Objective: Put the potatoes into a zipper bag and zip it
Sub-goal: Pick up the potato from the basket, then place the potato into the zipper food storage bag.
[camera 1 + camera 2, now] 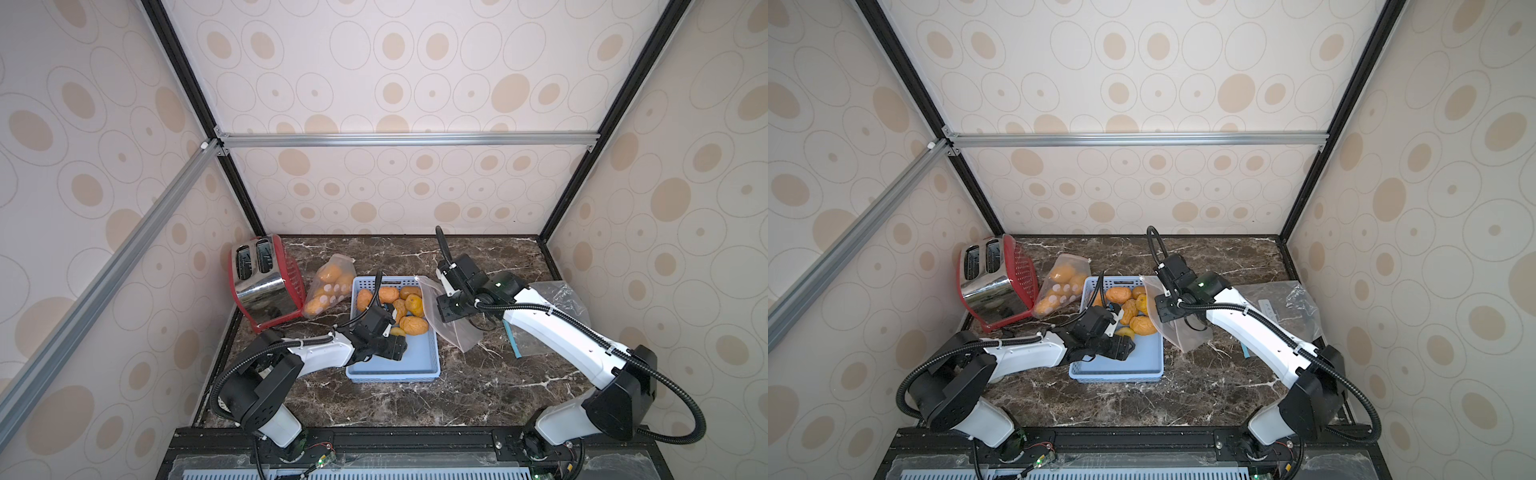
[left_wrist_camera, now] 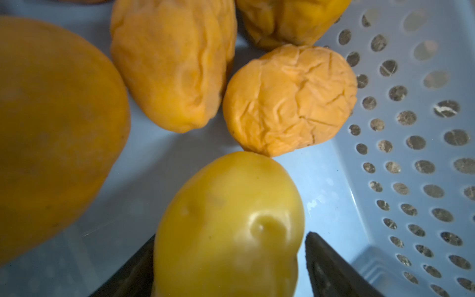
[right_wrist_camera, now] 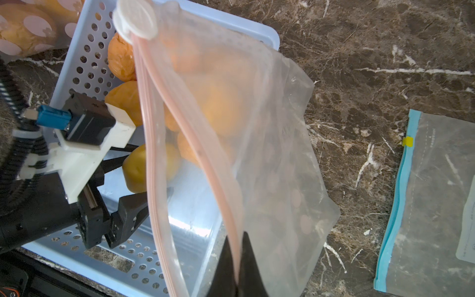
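Note:
Several orange, wrinkled potatoes (image 1: 409,305) lie at the far end of a light blue perforated basket (image 1: 395,370). My left gripper (image 2: 231,235) reaches into the basket and is closing around a smooth yellow potato (image 2: 226,205), which rests on the basket floor (image 1: 398,331). My right gripper (image 3: 236,235) is shut on the pink zip rim of a clear zipper bag (image 3: 270,154). The bag hangs with its mouth open beside the basket's right wall (image 1: 451,332). Its white round slider (image 3: 136,19) sits at the far end of the zip.
A red and chrome toaster (image 1: 262,282) stands at the back left. A dotted bag full of potatoes (image 1: 328,286) leans next to it. A flat zipper bag with a blue zip (image 3: 437,205) lies on the dark marble top (image 1: 415,395), under my right arm.

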